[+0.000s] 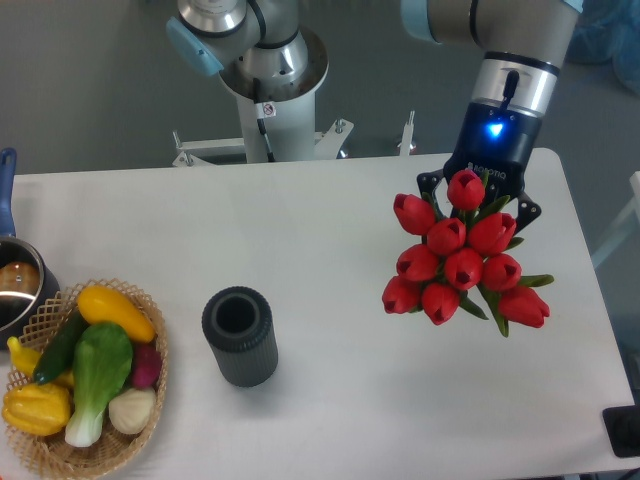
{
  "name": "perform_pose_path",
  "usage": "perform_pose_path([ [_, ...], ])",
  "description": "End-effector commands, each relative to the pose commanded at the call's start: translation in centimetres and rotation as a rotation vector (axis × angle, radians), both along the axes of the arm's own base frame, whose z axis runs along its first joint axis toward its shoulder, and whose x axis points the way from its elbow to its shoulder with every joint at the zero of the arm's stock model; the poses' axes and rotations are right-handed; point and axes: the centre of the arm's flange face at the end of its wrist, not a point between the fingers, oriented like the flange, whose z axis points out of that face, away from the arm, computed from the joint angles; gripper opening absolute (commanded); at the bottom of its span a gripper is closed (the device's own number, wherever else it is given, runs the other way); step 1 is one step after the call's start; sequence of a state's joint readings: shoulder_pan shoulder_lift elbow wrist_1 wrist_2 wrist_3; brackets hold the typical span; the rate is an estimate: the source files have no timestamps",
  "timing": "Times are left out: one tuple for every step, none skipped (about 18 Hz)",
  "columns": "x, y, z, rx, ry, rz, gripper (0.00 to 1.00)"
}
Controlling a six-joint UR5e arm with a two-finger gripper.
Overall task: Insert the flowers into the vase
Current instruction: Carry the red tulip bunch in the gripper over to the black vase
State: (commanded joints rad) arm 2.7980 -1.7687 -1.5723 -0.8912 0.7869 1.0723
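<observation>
The flowers (458,262), a bunch of red tulip buds with green leaves, hang at the right of the table with their buds fanned toward the camera. My gripper (480,203) reaches in from the far side. Its dark links show on either side of the top buds, and it is shut on the bunch; the fingertips and stems are hidden behind the buds. The vase (240,335), a short dark grey ribbed cylinder, stands upright near the front at centre-left with its round mouth open. It is well to the left of the flowers and apart from them.
A wicker basket (150,395) of yellow, green and purple vegetables sits at the front left corner. A metal pot (18,290) with a blue handle is at the left edge. The robot's base (270,80) stands behind the table's far edge.
</observation>
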Motion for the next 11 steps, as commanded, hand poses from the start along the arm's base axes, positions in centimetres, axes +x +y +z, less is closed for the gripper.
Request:
perform_pose_path([
  [0.1,0.1,-0.1,-0.001,0.0,-0.002,0.13],
  [0.0,-0.1,-0.1,-0.001,0.0,0.001,0.13],
  [-0.3,-0.3,0.5,0.01,0.007,0.005,0.13],
  [-0.3,-0.2,1.1,0.026,0.005,0.003,0.13],
  [-0.4,-0.4,0.8,0.037,-0.013,0.005,0.13],
  [-0.4,-0.7,0.2,0.037,-0.022,0.004,0.13],
  [-0.5,-0.8,-0.1,0.038,-0.024,0.005,0.13],
  [-0.5,-0.8,0.0,0.041,-0.023,0.004,0.13],
  [-0.4,-0.6,0.2,0.049,-0.024,-0.004,0.13],
  [-0.2,-0.3,0.5,0.067,-0.026,-0.016,0.13],
  [-0.1,-0.2,0.7,0.081,-0.03,-0.026,0.13],
])
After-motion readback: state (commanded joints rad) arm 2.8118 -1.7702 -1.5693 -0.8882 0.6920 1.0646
